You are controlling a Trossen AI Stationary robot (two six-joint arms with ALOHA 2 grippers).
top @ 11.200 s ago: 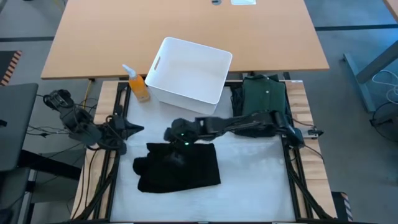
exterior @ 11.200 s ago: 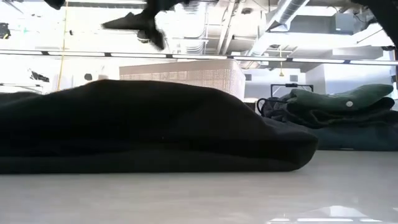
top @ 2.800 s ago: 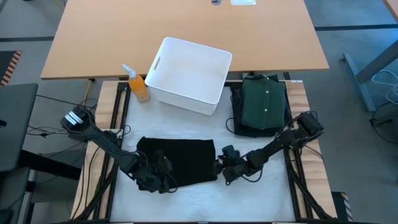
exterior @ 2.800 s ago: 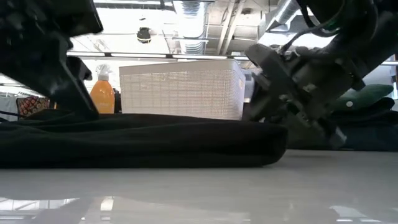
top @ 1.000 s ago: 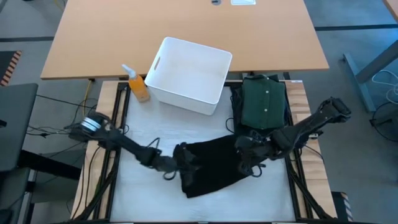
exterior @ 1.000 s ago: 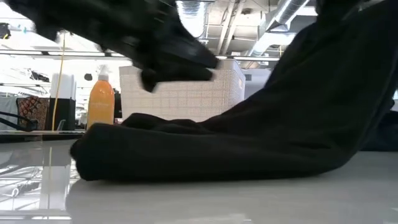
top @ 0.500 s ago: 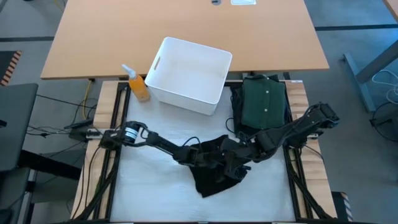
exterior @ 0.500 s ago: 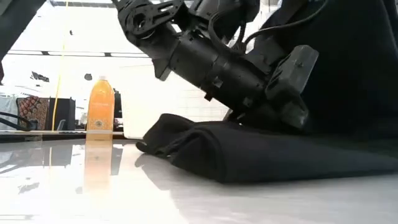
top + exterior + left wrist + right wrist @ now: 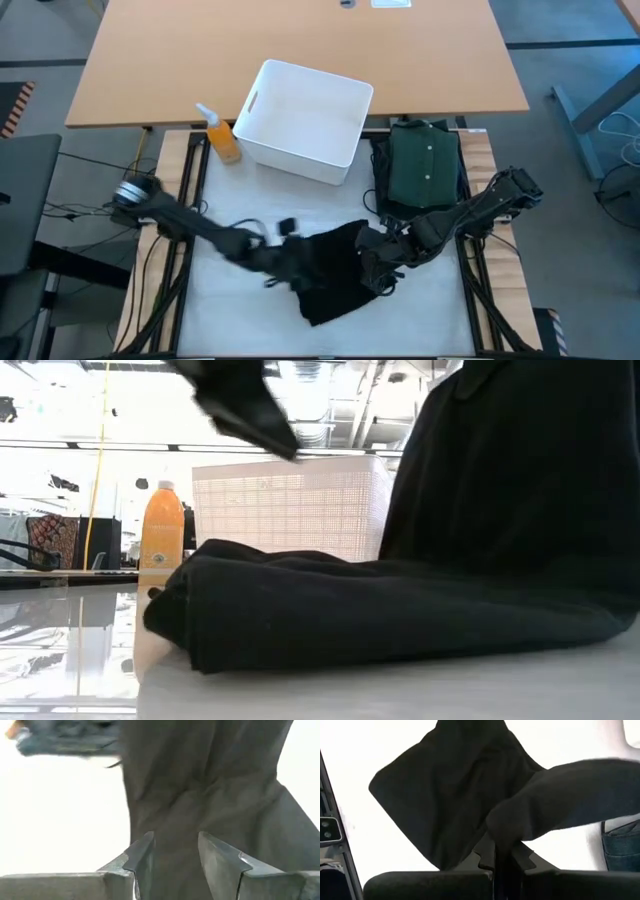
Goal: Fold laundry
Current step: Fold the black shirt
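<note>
Black garment lies bunched on the white table, right of centre, one edge lifted. Right gripper, jaws nearly closed, pinches that raised edge. Left gripper hovers at the garment's left side, fingers parted and holding nothing. Green buttoned shirt sits stacked at the table's far right corner. White bin and orange spray bottle line the far edge; the near-left tabletop lies bare.
</note>
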